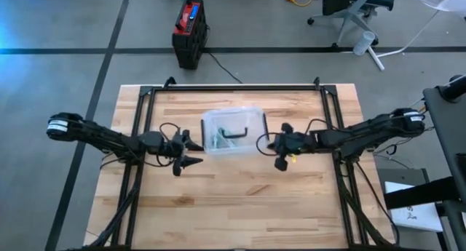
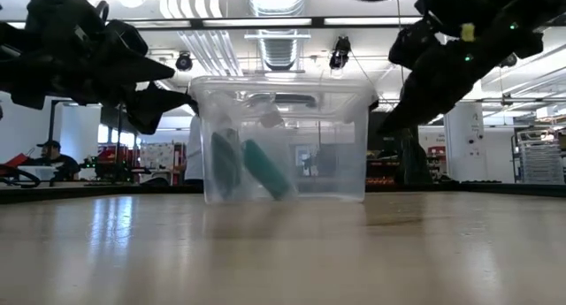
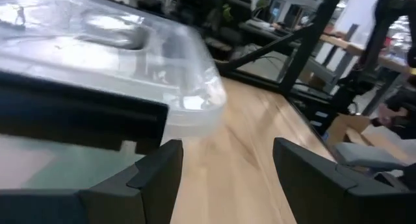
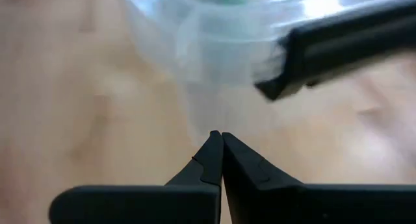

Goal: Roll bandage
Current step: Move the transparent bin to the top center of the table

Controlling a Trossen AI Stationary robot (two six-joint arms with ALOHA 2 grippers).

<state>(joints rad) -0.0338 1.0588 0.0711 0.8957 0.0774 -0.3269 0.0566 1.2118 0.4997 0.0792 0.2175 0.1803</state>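
Two grippers flanking a clear plastic bin [image 1: 233,131] at mid-table: left gripper [image 1: 191,153] just beside the bin's left wall, fingers [image 3: 156,175] spread apart, empty; right gripper [image 1: 279,150] just beside its right wall, fingers [image 4: 218,156] pressed together on nothing. Inside the lidded bin, green bandage rolls [image 2: 252,168] leaning against each other, near a black latch handle [image 1: 235,133].

A clear plastic bin [image 1: 233,131] with a black handle [image 1: 235,133] sits on a pale, striped wood-grain table [image 1: 240,200] framed in black. Teal-green items [image 2: 265,170] show through its frosted walls. Both arms are dark, the right gripper [image 1: 280,150] flecked with yellow. On the grey floor [image 1: 65,33], crossed by dark lines, a red-and-black box [image 1: 189,33].
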